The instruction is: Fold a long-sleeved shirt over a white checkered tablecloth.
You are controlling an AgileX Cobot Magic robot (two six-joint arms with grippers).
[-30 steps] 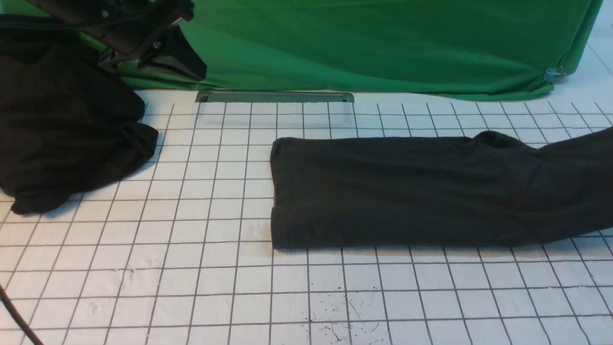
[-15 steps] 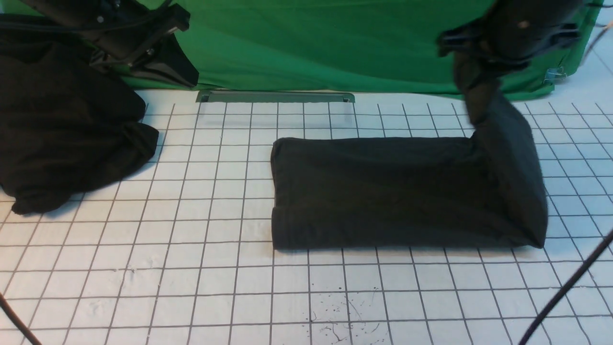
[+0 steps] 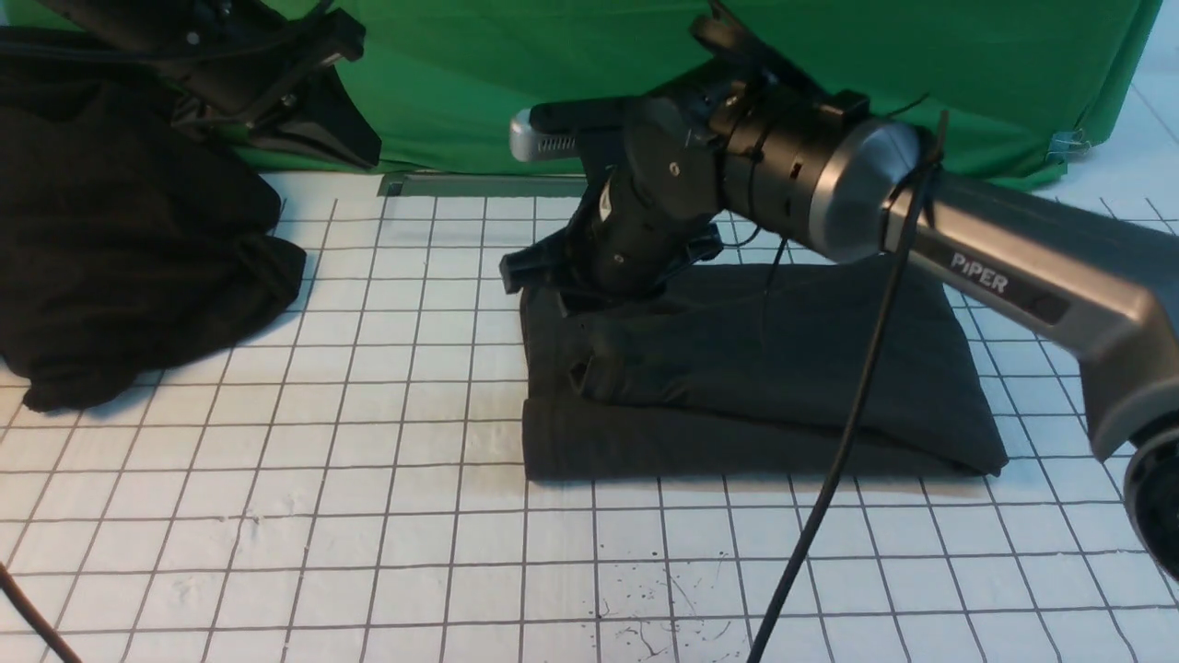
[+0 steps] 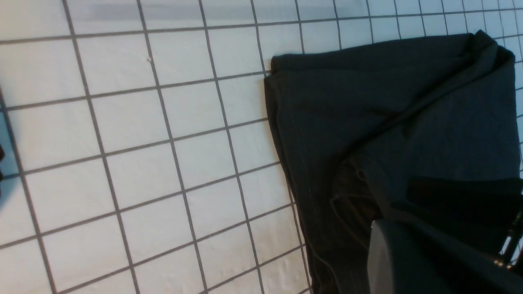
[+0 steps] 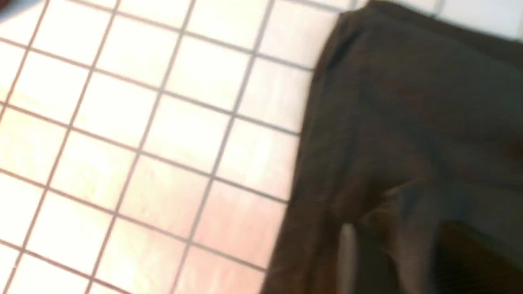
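Folding state: we see the long-sleeved shirt [image 3: 783, 368] doubled into a flat, roughly rectangular packet. One layer lies over another, and the lower layer shows along the near edge and at the left end.
Shirt look: dark charcoal grey, thin and matte, with soft creases. The upper layer's left corner curls up a little. The hem stitching [image 4: 300, 155] runs along the left end in the left wrist view.
Shirt place: it lies flat on the white checkered tablecloth [image 3: 368, 516], right of centre, with its long side running left to right. It is well apart from the black heap [image 3: 120, 258] at far left.
Right hand [image 3: 576, 290]: it reaches in from the right over the shirt and is raised a little above the shirt's far left corner. The wrist hides the fingers in the front view and the right wrist view is blurred. We cannot tell how far open it is or whether it grips any cloth.
Left hand [image 3: 341, 138]: it is raised at far left beside the green backdrop [image 3: 737, 83], above the black heap, and closed tight. We cannot tell if anything is pinched in it.
Writing: "PiPER" lettering [image 3: 981, 273] in white on the grey forearm of the right arm.
Surface: it is covered by the white cloth with its thin dark grid. The cloth is scuffed, with dark specks [image 3: 663, 617] near the front edge.
Other: a grey metal strip [image 3: 525, 185] lies at the backdrop's foot. A black cable [image 3: 857, 414] hangs in front of the shirt.
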